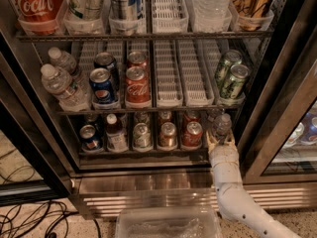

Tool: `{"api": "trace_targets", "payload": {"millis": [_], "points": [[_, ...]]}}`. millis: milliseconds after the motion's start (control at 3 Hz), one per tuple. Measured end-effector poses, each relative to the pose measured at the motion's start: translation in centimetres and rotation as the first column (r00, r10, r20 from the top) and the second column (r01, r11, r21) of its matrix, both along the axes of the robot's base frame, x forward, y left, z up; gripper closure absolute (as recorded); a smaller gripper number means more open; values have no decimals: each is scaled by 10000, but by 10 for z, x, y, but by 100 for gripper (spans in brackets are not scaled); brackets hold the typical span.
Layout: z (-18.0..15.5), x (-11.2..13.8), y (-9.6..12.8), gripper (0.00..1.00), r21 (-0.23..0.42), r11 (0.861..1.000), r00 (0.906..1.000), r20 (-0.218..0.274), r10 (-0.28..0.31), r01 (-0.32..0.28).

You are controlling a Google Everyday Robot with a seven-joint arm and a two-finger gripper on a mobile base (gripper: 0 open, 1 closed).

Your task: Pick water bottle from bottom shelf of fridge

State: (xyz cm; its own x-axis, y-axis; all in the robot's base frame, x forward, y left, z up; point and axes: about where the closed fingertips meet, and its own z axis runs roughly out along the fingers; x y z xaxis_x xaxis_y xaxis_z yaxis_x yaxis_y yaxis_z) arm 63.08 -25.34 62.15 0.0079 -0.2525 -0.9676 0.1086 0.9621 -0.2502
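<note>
The fridge (pixel 290 88) stands open with its black frame around wire racks of cans. The water bottle (pixel 221 126), small, clear and ribbed, stands at the right end of the bottom shelf (pixel 143 151), a dark wire rack. My gripper (pixel 220 139) reaches up from the lower right on a white arm, and its fingers sit on either side of the bottle's lower part. The bottle stands upright in its lane, next to a red can (pixel 192 134).
The bottom shelf also holds several cans and a white-capped bottle with dark contents (pixel 116 132). The middle rack has larger water bottles (pixel 60 86), Pepsi and Coke cans, and green cans (pixel 232 78). A ribbed steel base (pixel 148 195) and a clear plastic bin (pixel 168 224) lie below. Cables lie on the floor at the left.
</note>
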Motion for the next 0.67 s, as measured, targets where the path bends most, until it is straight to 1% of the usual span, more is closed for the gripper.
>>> {"api": "trace_targets", "payload": {"millis": [333, 667], "points": [[0, 0, 0, 100, 0, 10000, 10000, 0, 0, 0], [0, 0, 0, 100, 5, 10000, 10000, 0, 3, -3]]}}
